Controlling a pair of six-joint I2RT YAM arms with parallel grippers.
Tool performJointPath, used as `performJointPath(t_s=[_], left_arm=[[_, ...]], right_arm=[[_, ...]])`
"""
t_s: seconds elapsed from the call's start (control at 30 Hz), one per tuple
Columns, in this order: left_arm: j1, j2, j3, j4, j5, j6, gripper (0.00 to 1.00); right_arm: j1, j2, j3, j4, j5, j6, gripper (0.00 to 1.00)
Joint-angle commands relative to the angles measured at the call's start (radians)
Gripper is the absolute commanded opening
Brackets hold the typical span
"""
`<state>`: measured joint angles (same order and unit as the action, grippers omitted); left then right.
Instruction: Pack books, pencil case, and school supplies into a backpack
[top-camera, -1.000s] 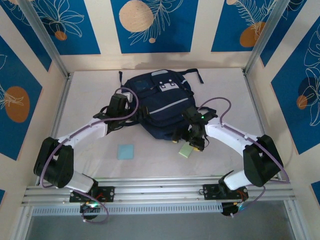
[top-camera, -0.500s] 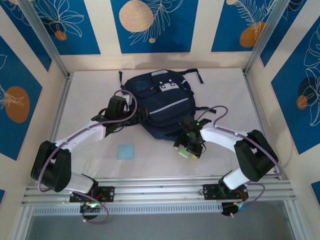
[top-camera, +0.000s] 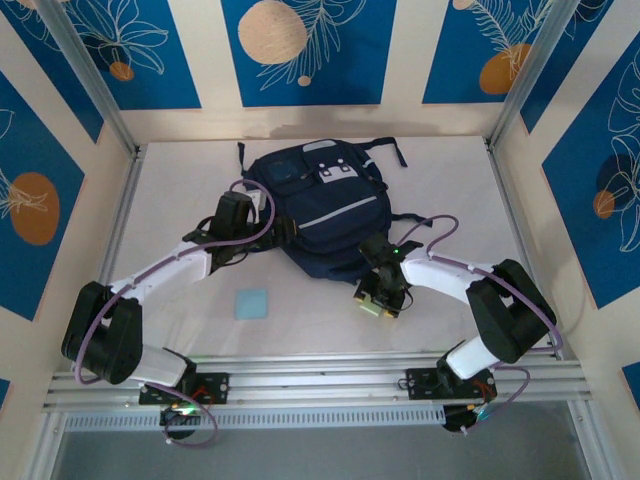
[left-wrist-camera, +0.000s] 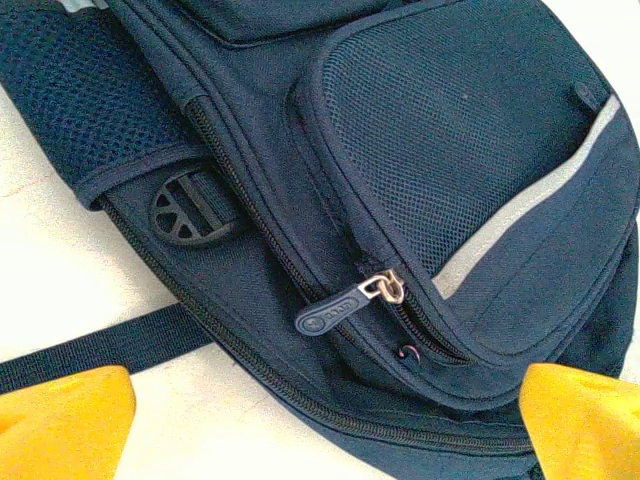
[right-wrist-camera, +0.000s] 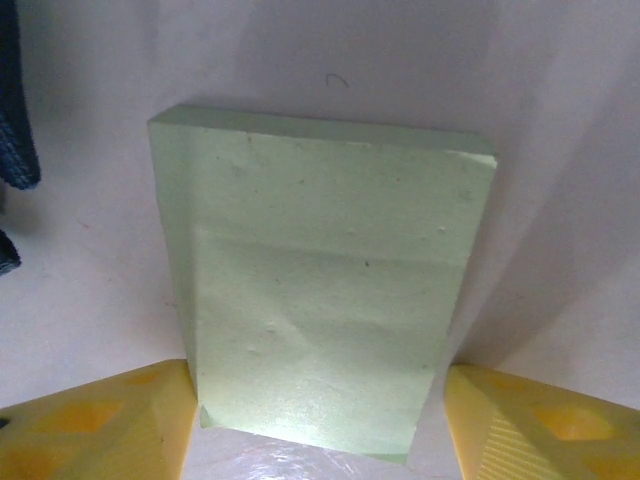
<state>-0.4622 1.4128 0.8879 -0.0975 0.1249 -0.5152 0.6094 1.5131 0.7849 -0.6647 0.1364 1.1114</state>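
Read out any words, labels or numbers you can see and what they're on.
Dark rubber zipper pull on the navy blue fabric backpack: raised lettering, too blurred to read.
White-grey patches on the backpack: dark marks, too small to read.
Pale green rectangular pad: blank, no text.

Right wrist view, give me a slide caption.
Right gripper straddling the pale green pad on the white table.

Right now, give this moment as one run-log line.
right tool straddles pale green pad, grip unclear; left tool open over backpack; light blue pad on table
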Motion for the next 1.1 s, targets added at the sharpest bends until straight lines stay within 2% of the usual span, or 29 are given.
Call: performJointPath(t_s=[0.0,0.27,0.47,0.7,0.87,1.07], left_arm=[[-0.001,-0.042,0.002,-0.014,0.028,0.027,0.97],[-0.023,-0.042,0.011,-0.022,0.041,0.074,0.96],[-0.104,0.019,0.121,-0.089,0.028,0.234,0.94],[-0.226,0.17,0.321,-0.187,-0.019,0.442,0.93],[-0.275,0.3,0.463,-0.253,0.007,0.557,0.9],[-0.328,0.43,0.595,-0.332,-0.014,0.669,0.89]], right_arm=[[0.001,0.029,-0.029,0.053,0.006,0.013,0.6],[0.0,0.016,-0.014,0.033,0.009,-0.005,0.49],[-0.039,-0.057,0.055,-0.05,0.023,-0.093,0.48],[-0.237,-0.163,0.114,-0.075,-0.043,-0.231,0.46],[-0.381,-0.191,0.154,-0.063,-0.075,-0.318,0.46],[-0.52,-0.226,0.167,-0.005,-0.153,-0.36,0.44]])
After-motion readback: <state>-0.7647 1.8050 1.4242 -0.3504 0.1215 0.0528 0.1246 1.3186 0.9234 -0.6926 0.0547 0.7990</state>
